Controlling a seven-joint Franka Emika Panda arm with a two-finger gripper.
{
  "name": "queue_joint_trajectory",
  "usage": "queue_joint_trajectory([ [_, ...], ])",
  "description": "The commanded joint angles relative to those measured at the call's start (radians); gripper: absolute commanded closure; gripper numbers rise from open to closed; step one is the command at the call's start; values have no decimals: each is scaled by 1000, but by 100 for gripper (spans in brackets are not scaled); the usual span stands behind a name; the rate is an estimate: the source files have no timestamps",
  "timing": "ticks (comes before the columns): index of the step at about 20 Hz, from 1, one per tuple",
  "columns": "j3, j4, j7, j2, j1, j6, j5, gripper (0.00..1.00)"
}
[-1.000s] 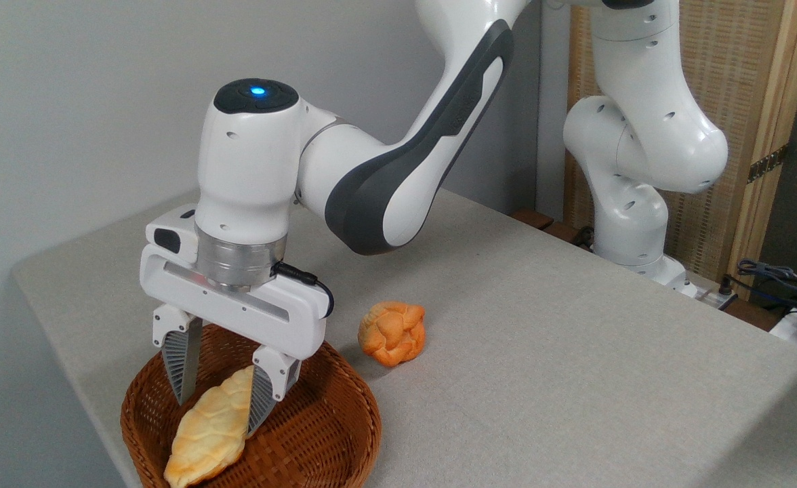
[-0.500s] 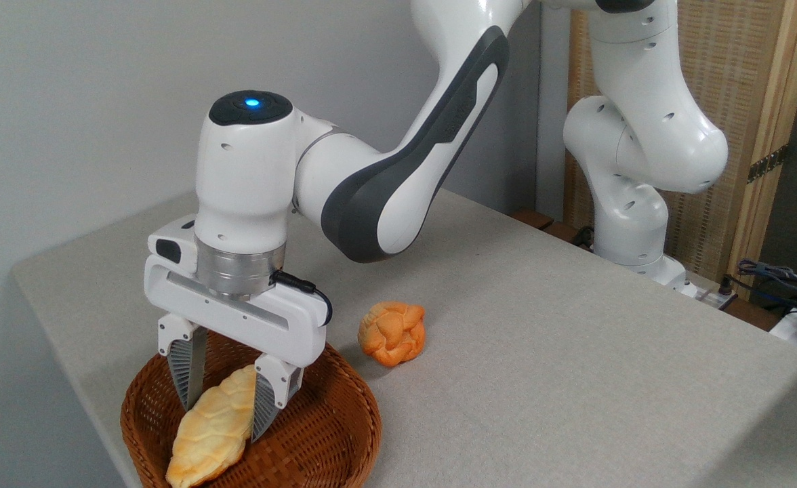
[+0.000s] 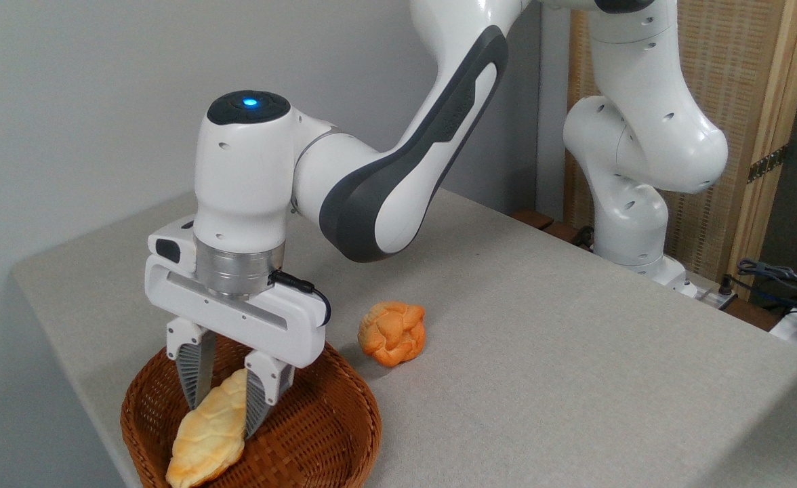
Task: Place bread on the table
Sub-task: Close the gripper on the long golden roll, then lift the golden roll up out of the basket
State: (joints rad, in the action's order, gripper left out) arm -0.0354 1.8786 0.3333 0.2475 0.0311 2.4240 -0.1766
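Grey wall fills the background behind the table [image 3: 547, 352], whose light grey-beige fabric top runs from the left corner to the arm's white base at the right, with a wood-and-cane screen [image 3: 737, 122] standing behind that base. At the near left edge of the table sits a brown wicker basket [image 3: 331, 434]. The bread [image 3: 212, 430], a long pale golden braided loaf, lies inside the basket, slanting from its upper end between the fingers down to its browner tip at the basket's front rim.

The gripper [image 3: 226, 400] points down at a slight tilt over the basket. Compared with half a second ago, its two ribbed fingers [image 3: 195, 373] have drawn in: they stood wider, set off from the loaf's sides, and now they are still closing, not yet pressed against the upper part of the bread on both sides. The wrist and hand have barely shifted in height since then, while a second ago they were a little higher. The loaf itself rests in the same place in the basket as before.

A small round orange knotted bun [image 3: 393, 333] lies on the table just right of the basket, unmoved across the frames.
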Motion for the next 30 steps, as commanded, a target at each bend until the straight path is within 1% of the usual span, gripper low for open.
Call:
queue_joint_trajectory([
  [1, -3, -9, 1, 4, 0, 14, 12, 51],
  [6, -1, -9, 1, -7, 0, 12, 11, 50],
  [9, 0, -9, -3, -40, -2, 9, 11, 50],
  [11, 2, -9, -8, -82, -3, 1, 11, 49],
  [16, 6, -9, -3, -145, -3, -97, 11, 48],
  [19, 6, -9, 1, -175, -3, -179, 11, 45],
  [21, 6, -7, 7, -200, -3, -235, 12, 45],
  [24, 0, -7, 56, -237, -3, -359, 11, 44],
  [25, 0, -7, 65, -244, -2, -384, 11, 44],
  [28, -3, -1, 133, -290, -2, -518, 11, 44],
  [30, -3, 8, 170, -319, 0, -583, 11, 44],
])
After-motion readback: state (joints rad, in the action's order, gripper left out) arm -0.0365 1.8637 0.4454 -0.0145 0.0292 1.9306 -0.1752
